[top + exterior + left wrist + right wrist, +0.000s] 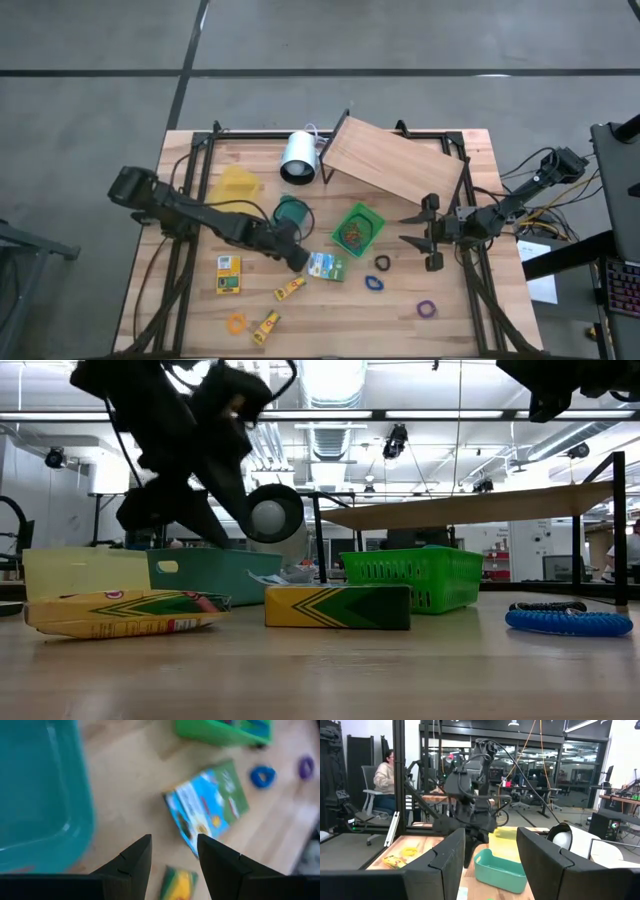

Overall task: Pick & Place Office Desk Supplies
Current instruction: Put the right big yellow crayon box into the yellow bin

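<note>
Left claw (pixel 296 257) is over the middle of the desk (pixel 460 320), fingers spread with nothing between them. It sits just beside the green-and-white packet (pixel 326 266), with the teal bin (pixel 292 212) close on its other side. Right claw (pixel 418 232) waits near the slanted board (pixel 395 162), also spread and empty. Our risks: the flat packet slides under finger contact and nudges the yellow tube (pixel 290 289), or the wrist clips the bin rim.

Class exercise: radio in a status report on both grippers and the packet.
Left gripper open, empty, above green-and-white packet. Right gripper open, waiting by wooden board. Teal bin beside the left gripper.
</note>
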Tool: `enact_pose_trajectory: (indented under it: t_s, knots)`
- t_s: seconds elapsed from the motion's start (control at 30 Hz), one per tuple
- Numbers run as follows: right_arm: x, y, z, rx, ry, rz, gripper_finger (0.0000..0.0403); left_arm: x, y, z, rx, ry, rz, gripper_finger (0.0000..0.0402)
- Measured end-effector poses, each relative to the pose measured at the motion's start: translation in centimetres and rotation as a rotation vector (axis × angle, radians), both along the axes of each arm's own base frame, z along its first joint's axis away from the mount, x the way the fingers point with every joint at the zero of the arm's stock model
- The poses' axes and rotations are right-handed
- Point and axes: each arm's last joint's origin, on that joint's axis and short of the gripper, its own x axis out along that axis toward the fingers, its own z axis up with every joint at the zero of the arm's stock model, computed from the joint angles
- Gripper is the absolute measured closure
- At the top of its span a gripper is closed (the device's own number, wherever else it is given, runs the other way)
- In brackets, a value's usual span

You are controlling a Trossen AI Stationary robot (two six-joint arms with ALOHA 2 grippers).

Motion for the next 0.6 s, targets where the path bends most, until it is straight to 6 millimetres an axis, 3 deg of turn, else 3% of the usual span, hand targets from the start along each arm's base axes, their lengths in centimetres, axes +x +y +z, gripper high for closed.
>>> enact_pose_trajectory:
  t_s: [0.6]
  knots:
    - [0.0,0.0,0.0,-0.001,0.002,0.000,0.0225,1.5,-0.8,-1.4,-0.003,-0.064,-0.057,0.0238]
